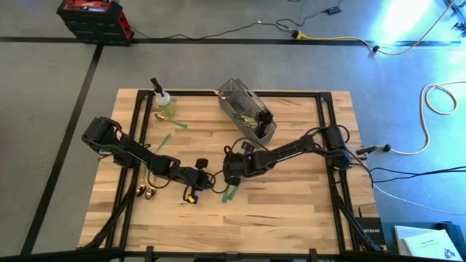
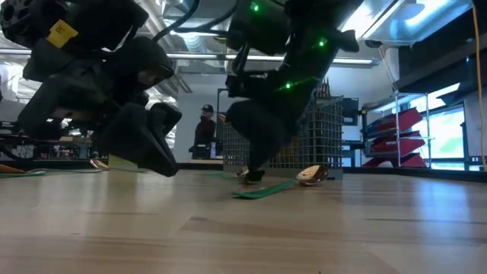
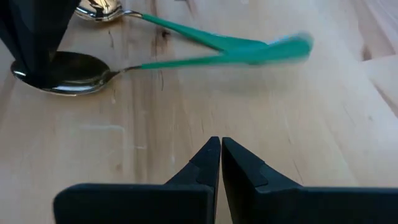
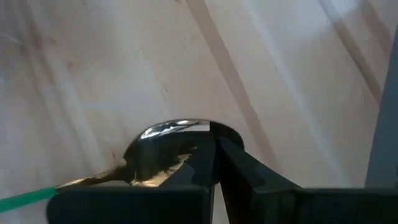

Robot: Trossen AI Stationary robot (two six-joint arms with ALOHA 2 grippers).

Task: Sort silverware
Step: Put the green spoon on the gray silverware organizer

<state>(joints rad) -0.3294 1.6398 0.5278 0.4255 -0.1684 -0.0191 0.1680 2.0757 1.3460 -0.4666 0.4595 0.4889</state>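
Two gold spoons with green handles lie on the wooden table (image 1: pixel 291 211), their handles crossing (image 3: pixel 227 50); they show in the high view near the table's middle (image 1: pixel 229 193). My right gripper (image 4: pixel 216 140) is shut, its tips down on the bowl of the nearer spoon (image 3: pixel 71 73). The other spoon's bowl (image 3: pixel 99 9) lies just beyond it. My left gripper (image 3: pixel 221 146) is shut and touches nothing. It hovers over bare wood just left of the spoons (image 1: pixel 198 175). My right gripper presses its shut fingertips (image 3: pixel 31 43) down on the spoon's bowl (image 4: pixel 168 134), at the end away from the handle. The fingers come slanting down from the table's right. Whether the bowl's rim sits between the tips cannot be told. The handle stretches away along the table.
A grey wire-mesh caddy (image 1: pixel 247 113) holding silverware stands at the far middle, a spray bottle (image 1: pixel 162 102) at the far left. Green-handled pieces (image 1: pixel 171 132) lie near the bottle and gold pieces (image 1: pixel 145 191) at the near left. A person (image 2: pixel 204 125) stands in the room behind.
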